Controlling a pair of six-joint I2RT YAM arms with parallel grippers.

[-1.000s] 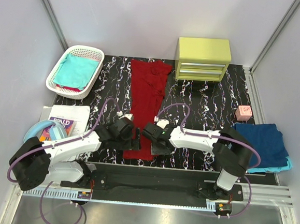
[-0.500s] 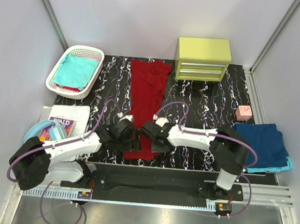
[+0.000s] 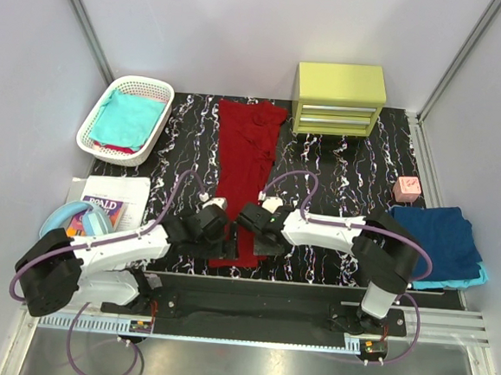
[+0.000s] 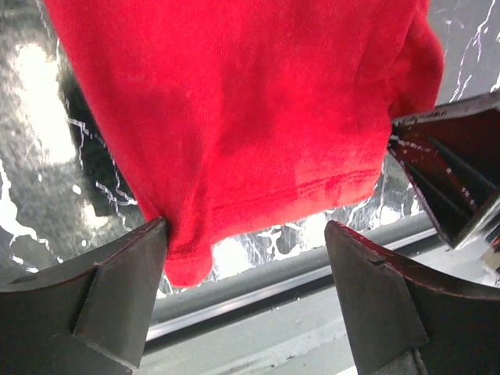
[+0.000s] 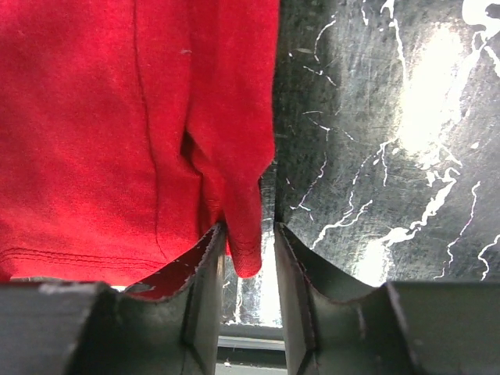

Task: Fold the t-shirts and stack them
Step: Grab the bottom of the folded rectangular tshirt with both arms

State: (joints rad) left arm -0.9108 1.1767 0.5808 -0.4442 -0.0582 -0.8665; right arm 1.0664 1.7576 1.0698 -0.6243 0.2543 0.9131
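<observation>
Marbled table (image 3: 338,173), red t-shirt (image 3: 246,152), grip unclear.

At my left side, on the cover of the book (image 3: 104,204) near the corner of the desk, I read the word "ROALD" in white capitals. The print under it is too small for me. The mark on the pink block (image 3: 407,188) I cannot read.

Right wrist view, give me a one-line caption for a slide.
Right gripper straddling the hem corner of the dark red t-shirt on the black marbled table.
</observation>
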